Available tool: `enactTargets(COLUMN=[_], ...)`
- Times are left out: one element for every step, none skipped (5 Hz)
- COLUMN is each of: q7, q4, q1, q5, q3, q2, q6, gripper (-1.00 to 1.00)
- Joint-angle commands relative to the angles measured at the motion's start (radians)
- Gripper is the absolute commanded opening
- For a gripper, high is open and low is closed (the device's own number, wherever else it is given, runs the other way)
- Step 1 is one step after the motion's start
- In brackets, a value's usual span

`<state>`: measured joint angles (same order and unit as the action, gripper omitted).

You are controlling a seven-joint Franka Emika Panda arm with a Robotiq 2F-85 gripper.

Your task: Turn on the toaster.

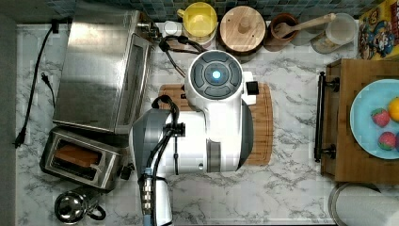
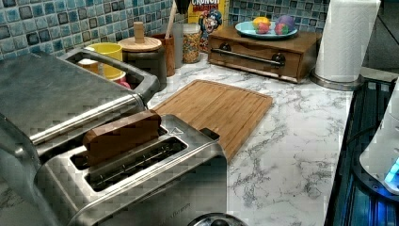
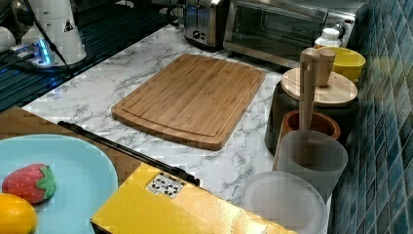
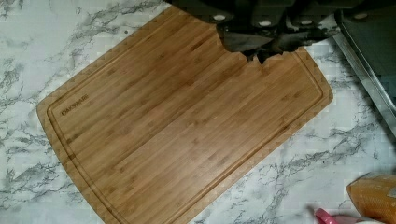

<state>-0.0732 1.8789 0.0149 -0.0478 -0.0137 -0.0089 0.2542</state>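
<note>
the toaster (image 1: 82, 157) stands at the top view's lower left on the marble worktop (image 1: 282, 188), pressed up against the toaster oven (image 1: 101, 66), with the kettle (image 1: 73, 206) just beside it. in the left view a slice of brown bread (image 2: 123, 134) sits high in one slot, so i judge the lever is not yet down. in the right view the toaster is at the far end of the worktop, beyond the cutting board (image 3: 192, 97).

the arm (image 1: 207, 132) hangs over the cutting board, well apart from the toaster. in the wrist view the gripper (image 4: 261, 32) appears as a dark mass above the board; i cannot tell whether the jaws are spread or pressed together. it holds nothing and touches nothing that i can see.

risks, as i judge them: the lever side faces the cutting board, so the approach is fairly open. a misjudged descent could strike the kettle or the toaster oven. a push that is off the lever could slide the toaster instead of latching it.
</note>
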Motion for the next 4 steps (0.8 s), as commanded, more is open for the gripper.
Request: enactTargets(q7=[-0.012, -0.04, -0.061, -0.061], q4=[0.0, 0.035, 0.106, 0.182], q1=[-0.004, -0.014, 0.054, 0.083], q5=[0.0, -0.021, 0.003, 0.005], q3=[-0.005, -0.054, -0.065, -0.104], q2=[0.0, -0.017, -0.051, -0.105], q6=[0.005, 0.009, 0.059, 0.119], gripper=[-1.0, -1.0, -1.0, -1.0])
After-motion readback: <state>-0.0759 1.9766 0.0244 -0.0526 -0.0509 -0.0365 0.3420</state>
